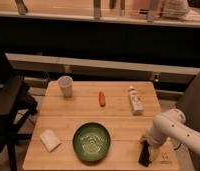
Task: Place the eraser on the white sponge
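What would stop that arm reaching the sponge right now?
Probably nothing, so yes, if it lifts over. The gripper is down at the eraser, front right; the sponge lies front left, with only the bowl between them. Whether the arm stretches that far, I can't tell.

The white gripper (pixel 149 145) sits at five o'clock by the black eraser (pixel 142 156). White sponge (pixel 50 140) at eight o'clock, green bowl (pixel 92 142) at six.
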Robot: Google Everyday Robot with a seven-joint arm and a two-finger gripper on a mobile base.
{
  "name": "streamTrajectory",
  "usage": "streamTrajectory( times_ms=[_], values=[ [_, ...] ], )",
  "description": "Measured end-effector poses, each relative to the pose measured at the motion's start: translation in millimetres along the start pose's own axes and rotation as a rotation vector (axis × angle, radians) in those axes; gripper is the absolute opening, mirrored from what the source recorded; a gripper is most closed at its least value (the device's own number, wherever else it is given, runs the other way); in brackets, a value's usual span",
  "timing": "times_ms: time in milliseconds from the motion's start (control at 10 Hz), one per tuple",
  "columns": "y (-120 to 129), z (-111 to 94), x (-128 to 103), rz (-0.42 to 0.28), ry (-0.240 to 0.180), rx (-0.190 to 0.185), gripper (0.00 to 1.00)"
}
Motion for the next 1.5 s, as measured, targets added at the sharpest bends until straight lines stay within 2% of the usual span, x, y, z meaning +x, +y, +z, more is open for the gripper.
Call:
streamTrajectory(
  times_ms=[1000,1300,1500],
  values=[
    [-0.9,-0.4,4.0,0.004,-0.001,-0.003,0.08],
    [-2.6,2.1,10.6,0.001,0.003,0.0,0.16],
    [-2.2,3.0,10.0,0.0,0.002,-0.005,0.09]
  ],
)
